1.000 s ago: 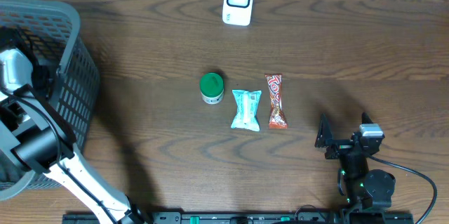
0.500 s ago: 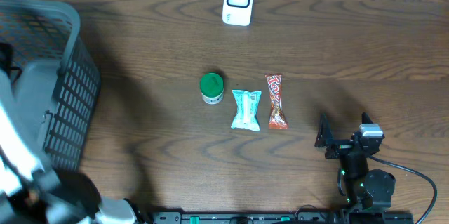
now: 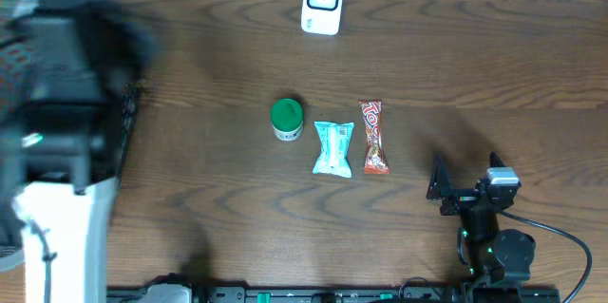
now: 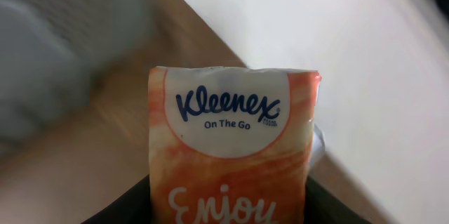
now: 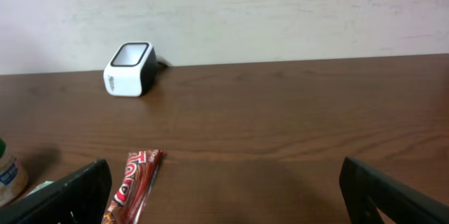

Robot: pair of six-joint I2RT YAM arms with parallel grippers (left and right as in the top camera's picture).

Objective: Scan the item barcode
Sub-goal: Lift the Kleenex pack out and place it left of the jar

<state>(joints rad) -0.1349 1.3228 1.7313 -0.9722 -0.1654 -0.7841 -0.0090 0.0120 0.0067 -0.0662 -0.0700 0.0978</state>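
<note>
Kleenex pack [image 4: 231, 154] is pinched in the left gripper [image 4: 231, 213], apparently raised at far left; the right gripper [image 3: 439, 189] is spread, idle. Next, it must be set down on the table.

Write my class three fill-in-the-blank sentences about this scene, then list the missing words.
The left tool holds a tissue pack branded ____.
The teal packet lies between the red snack bar and a jar with a ____ lid.
The right tool stands ____, gripping nothing.
Missing words: Kleenex; green; open.
</note>
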